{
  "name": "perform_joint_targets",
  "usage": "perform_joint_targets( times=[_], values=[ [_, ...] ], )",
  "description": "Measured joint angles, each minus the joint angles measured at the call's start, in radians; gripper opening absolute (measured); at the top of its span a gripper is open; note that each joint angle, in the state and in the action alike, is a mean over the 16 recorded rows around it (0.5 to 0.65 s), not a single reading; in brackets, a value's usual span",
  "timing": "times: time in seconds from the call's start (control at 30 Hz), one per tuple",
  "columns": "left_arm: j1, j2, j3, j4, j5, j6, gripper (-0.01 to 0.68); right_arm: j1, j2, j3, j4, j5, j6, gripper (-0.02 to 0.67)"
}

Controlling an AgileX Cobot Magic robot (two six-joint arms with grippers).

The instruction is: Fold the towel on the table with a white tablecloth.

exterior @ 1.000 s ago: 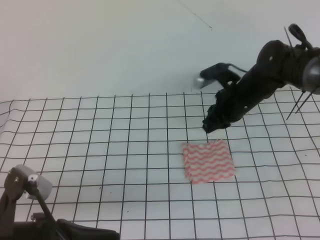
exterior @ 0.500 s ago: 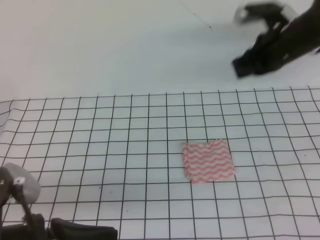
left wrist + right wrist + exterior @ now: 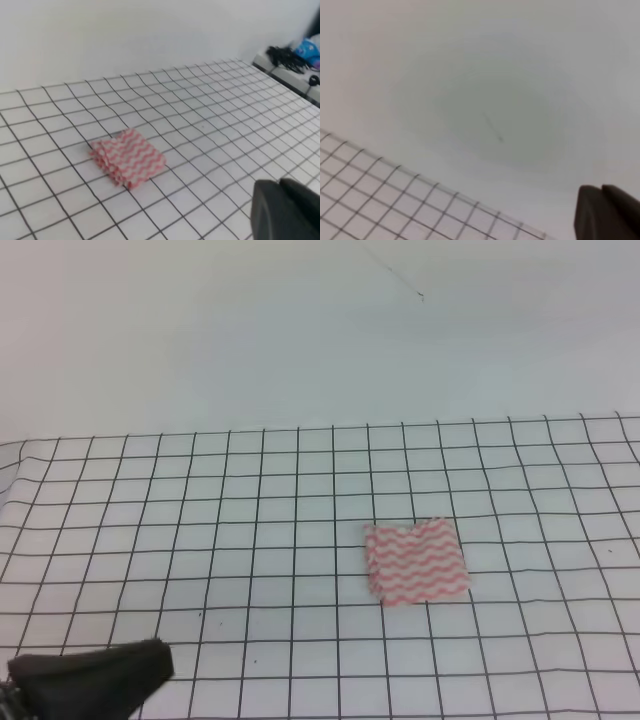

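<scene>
My left gripper shows only as a dark blob at the frame corner; can't tell if it's parted or clenched, nothing in it. Right gripper: same, dark tip, state unclear, facing a blank wall. Towel lies folded, ragged-edged, on the tablecloth over the table, right of centre, well apart from both. Dark clutter sits past the far table edge.

matt cloth towel, matt tablecloth
</scene>
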Motion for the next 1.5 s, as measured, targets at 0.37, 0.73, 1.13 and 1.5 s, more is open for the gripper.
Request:
perform_joint_targets(
  times=[0.37,0.73,1.13,1.5],
  values=[
    [0.0,-0.044,0.0,0.0,-0.115,-0.021,0.001,0.0,-0.558,0.6,-0.145,-0.232,0.137,0.0],
    [0.0,-0.046,0.0,-0.001,-0.135,-0.025,0.001,0.0,-0.818,0.944,-0.15,-0.263,0.165,-0.001],
    [0.0,-0.046,0.0,-0.002,-0.131,-0.013,0.001,0.0,-0.845,0.974,-0.15,-0.164,0.166,-0.001],
    [0.0,-0.046,0.0,-0.002,-0.131,-0.003,0.001,0.0,-0.844,0.974,-0.15,-0.15,0.166,-0.001]
  ],
)
